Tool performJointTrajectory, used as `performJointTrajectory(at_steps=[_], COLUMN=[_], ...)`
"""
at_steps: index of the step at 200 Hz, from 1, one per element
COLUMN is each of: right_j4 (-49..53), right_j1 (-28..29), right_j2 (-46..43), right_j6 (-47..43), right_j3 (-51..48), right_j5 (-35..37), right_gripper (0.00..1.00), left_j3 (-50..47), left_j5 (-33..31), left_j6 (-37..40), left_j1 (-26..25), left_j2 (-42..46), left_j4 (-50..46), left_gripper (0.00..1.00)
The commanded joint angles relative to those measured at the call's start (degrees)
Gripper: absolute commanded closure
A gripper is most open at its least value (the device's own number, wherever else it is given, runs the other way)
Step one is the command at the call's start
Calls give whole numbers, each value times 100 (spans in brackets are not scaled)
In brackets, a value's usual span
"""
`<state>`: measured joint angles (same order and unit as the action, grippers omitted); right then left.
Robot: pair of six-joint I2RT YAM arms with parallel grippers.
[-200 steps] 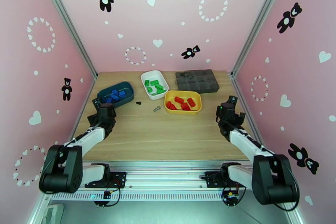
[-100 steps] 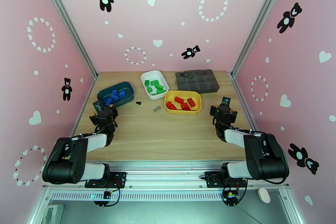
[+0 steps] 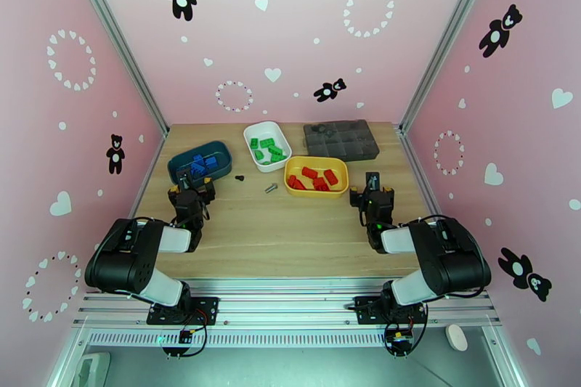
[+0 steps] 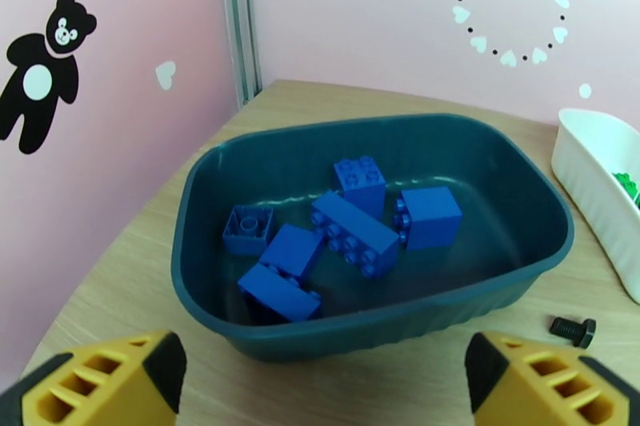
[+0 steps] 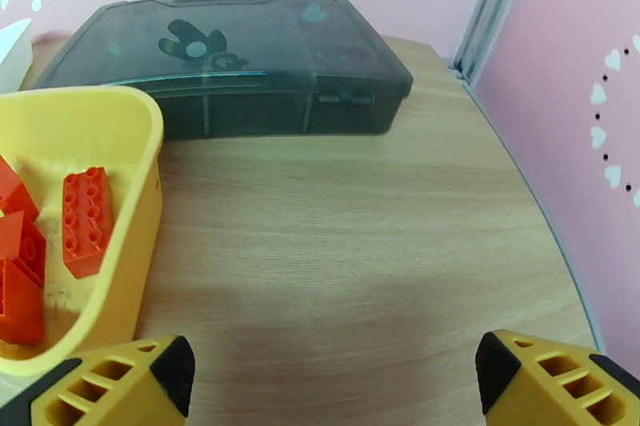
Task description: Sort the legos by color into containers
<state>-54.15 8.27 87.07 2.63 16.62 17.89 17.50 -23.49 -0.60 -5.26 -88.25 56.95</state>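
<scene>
The desk (image 3: 290, 236) carried no loose brick that could be seen, so the sorting looked finished and the step in hand seemed a rest or a last check. Both arms sat folded low near the front edge. The grey box (image 3: 341, 139) stood shut at the back right, just behind the yellow tray (image 3: 316, 193), and was no part of the job. The teal tray (image 4: 360, 328) held the blue legos (image 4: 356, 232), the white tray (image 3: 261, 124) the green legos (image 3: 267, 149), and the yellow one the red legos (image 3: 312, 176). The left pincer (image 4: 324, 376) hung wide and empty before the teal tray; the right pincer (image 5: 336, 380) hung wide and empty beside the yellow one. Any next move probably called only for a look for strays. A black screw (image 3: 239, 178) and a silver screw (image 3: 271, 188) lay between the trays and should be left alone.
</scene>
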Motion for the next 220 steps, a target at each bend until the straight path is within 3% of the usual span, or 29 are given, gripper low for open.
performJointTrajectory(at_steps=[1,36,193,220], right_j4=[161,704,859,1022], right_j1=[-15,-361,-407,-496], right_j2=[29,66,40,133], right_j6=[-5,325,168,47], right_j3=[332,599,678,813], right_j5=[50,-207,-738,-1336], right_gripper=[1,1,1,1], left_j3=[144,307,281,281], left_j5=[101,536,512,511], left_j6=[67,-202,-168,-168], left_j1=[6,327,316,316], left_j2=[8,70,63,64], left_j4=[-45,-495,-430,-430], left_gripper=[1,2,2,1])
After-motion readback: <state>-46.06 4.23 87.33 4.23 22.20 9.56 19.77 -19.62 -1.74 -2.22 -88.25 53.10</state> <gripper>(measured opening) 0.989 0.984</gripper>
